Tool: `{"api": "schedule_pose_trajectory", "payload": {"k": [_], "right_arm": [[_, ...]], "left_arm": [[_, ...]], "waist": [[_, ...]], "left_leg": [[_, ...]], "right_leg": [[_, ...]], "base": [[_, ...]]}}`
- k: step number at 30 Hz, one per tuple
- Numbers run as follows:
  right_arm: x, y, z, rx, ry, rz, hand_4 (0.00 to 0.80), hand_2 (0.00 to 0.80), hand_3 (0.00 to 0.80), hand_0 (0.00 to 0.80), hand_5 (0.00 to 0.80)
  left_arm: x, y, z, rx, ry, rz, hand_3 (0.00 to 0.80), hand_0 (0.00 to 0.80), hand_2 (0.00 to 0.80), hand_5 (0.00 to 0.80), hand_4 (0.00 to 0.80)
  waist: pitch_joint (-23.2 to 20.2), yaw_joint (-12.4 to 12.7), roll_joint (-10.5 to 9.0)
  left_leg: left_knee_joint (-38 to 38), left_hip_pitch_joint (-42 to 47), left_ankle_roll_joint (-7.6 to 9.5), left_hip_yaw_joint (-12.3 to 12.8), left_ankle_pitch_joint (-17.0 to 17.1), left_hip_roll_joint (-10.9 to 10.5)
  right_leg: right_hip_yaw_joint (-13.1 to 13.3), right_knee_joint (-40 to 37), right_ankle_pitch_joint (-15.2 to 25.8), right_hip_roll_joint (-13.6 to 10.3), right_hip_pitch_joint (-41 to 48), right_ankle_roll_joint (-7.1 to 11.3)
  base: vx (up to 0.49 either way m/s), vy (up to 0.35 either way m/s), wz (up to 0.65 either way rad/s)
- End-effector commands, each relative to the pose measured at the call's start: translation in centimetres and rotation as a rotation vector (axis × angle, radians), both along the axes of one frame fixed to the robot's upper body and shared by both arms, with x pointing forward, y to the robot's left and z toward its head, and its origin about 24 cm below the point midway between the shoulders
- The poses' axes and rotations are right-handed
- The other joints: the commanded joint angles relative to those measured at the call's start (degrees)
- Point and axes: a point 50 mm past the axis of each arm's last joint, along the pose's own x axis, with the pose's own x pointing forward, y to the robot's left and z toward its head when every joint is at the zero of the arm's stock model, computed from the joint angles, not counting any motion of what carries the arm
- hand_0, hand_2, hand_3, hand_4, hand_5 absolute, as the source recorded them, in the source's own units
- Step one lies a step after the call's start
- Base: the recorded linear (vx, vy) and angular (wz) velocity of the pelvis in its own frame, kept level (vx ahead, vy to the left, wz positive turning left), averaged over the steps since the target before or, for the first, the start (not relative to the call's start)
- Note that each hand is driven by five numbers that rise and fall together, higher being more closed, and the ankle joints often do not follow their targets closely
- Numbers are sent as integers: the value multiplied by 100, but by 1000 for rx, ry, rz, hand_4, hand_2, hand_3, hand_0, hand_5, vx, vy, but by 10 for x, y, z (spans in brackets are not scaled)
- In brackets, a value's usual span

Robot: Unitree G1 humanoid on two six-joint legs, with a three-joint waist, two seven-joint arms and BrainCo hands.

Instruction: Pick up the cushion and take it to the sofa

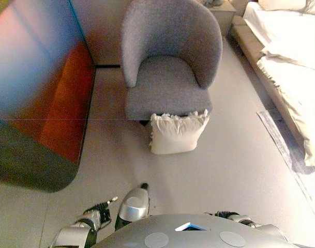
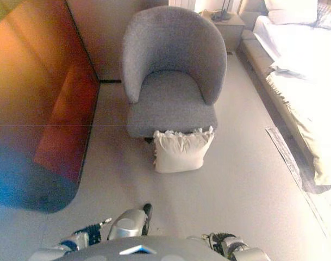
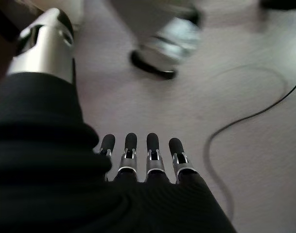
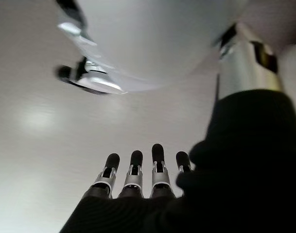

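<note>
A cream cushion (image 1: 178,132) with a ruffled top edge stands on the floor, leaning against the front of a grey armchair (image 1: 170,62); it also shows in the right eye view (image 2: 181,150). My left hand (image 1: 100,213) hangs low at the bottom left, far from the cushion. In the left wrist view its fingers (image 3: 138,158) are straight and hold nothing. My right hand (image 2: 226,242) hangs at the bottom right. In the right wrist view its fingers (image 4: 143,170) are straight and empty over bare floor.
A bed with pale bedding (image 1: 291,62) runs along the right side. A dark wooden panel (image 1: 43,88) stands on the left. A bedside table (image 2: 226,22) stands behind the armchair. Pale floor (image 1: 224,170) lies between me and the cushion.
</note>
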Motion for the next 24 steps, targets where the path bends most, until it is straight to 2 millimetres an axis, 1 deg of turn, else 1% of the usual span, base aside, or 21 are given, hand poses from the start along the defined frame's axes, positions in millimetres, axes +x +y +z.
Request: {"api": "schedule_pose_trajectory", "payload": {"k": [1,3,4,5,6,8,10,12,13,16,18,20,22,23,24], "right_arm": [[12,-25,8,-75,-81,-65,0,0,0,0,0],[16,-25,9,-80,-103,-64,0,0,0,0,0],[18,-25,10,-82,-115,-54,0,0,0,0,0],[19,-25,10,-82,-125,-53,0,0,0,0,0],[20,-25,10,-82,-140,-63,0,0,0,0,0],[22,-27,11,-77,-160,-75,0,0,0,0,0],[21,-29,12,-77,-166,-65,0,0,0,0,0],[16,-30,11,-75,-164,-63,0,0,0,0,0],[12,-32,11,-74,-157,-59,0,0,0,0,0],[2,-32,9,-69,-132,-48,0,0,0,0,0],[-2,-32,8,-73,-116,-10,0,0,0,0,0],[-3,-33,8,-86,-98,48,0,0,0,0,0],[-1,-34,9,-103,-88,89,0,0,0,0,0],[1,-35,9,-124,-81,113,0,0,0,0,0],[3,-36,10,-125,-74,120,0,0,0,0,0]], "left_arm": [[3,3,2,8,23,4,0,0,0,0,0],[7,-2,1,-2,28,4,0,0,0,0,0],[7,-4,1,-5,36,8,0,0,0,0,0],[6,-5,0,-9,41,12,0,0,0,0,0],[6,-6,0,-15,44,15,0,0,0,0,0],[4,-10,-2,-23,43,23,0,0,0,0,0],[0,-13,-3,-22,48,31,0,0,0,0,0],[-8,-13,-5,-15,54,42,0,0,0,0,0],[-13,-14,-6,-9,63,55,0,0,0,0,0],[-24,-16,-7,12,93,84,0,0,0,0,0],[-30,-15,-7,19,110,95,0,0,0,0,0],[-34,-13,-7,29,124,109,0,0,0,0,0],[-36,-12,-7,38,141,114,0,0,0,0,0],[-37,-10,-6,43,149,119,0,0,0,0,0],[-39,-8,-6,48,157,123,0,0,0,0,0]], "waist": [[74,-108,136],[159,-275,201],[215,-374,221],[264,-453,200],[306,-532,181],[387,-675,87],[413,-810,21],[390,-907,-6],[362,-952,-3],[275,-1023,2],[230,-1062,-17],[215,-1085,-42],[205,-1070,-54],[203,-1061,-64],[203,-1051,-58]], "left_leg": [[131,-557,167,121,-107,-1],[-18,-132,140,108,-224,-5],[-106,129,115,73,-306,-23],[-165,313,100,47,-385,-66],[-220,474,89,18,-476,-104],[-229,745,81,-126,-730,-256],[-177,1029,69,-324,-1020,-346],[-75,1333,40,-534,-1340,-357],[-22,1474,34,-633,-1483,-338],[125,1753,-18,-823,-1800,-256],[263,1870,-69,-975,-2003,-188],[400,2006,-135,-1111,-2257,-64],[481,2075,-210,-1182,-2359,68],[589,2057,-275,-1208,-2334,169],[687,2032,-319,-1205,-2284,256]], "right_leg": [[-835,-1271,245,385,168,-301],[-1196,-1632,44,490,-358,-402],[-1394,-1893,103,516,-692,-438],[-1516,-2121,225,486,-888,-432],[-1580,-2370,346,463,-1053,-416],[-1625,-3029,742,376,-1276,-318],[-1652,-3577,1120,255,-1455,-221],[-1703,-4042,1371,150,-1546,-156],[-1653,-4205,1454,79,-1559,-140],[-1494,-4264,1572,-148,-1552,-126],[-1295,-4203,1632,-294,-1579,-122],[-1122,-3974,1706,-428,-1703,-100],[-1049,-3761,1668,-440,-1733,-67],[-993,-3588,1623,-409,-1781,-50],[-999,-3369,1489,-327,-1808,-82]], "base": [[372,75,-5],[353,35,-10],[325,-7,2],[314,-32,6],[342,-69,10],[388,-94,9],[428,-112,17],[496,-158,39],[540,-199,55],[500,-226,36],[552,-310,17],[534,-343,12],[477,-353,12],[499,-386,21],[558,-429,35]]}}
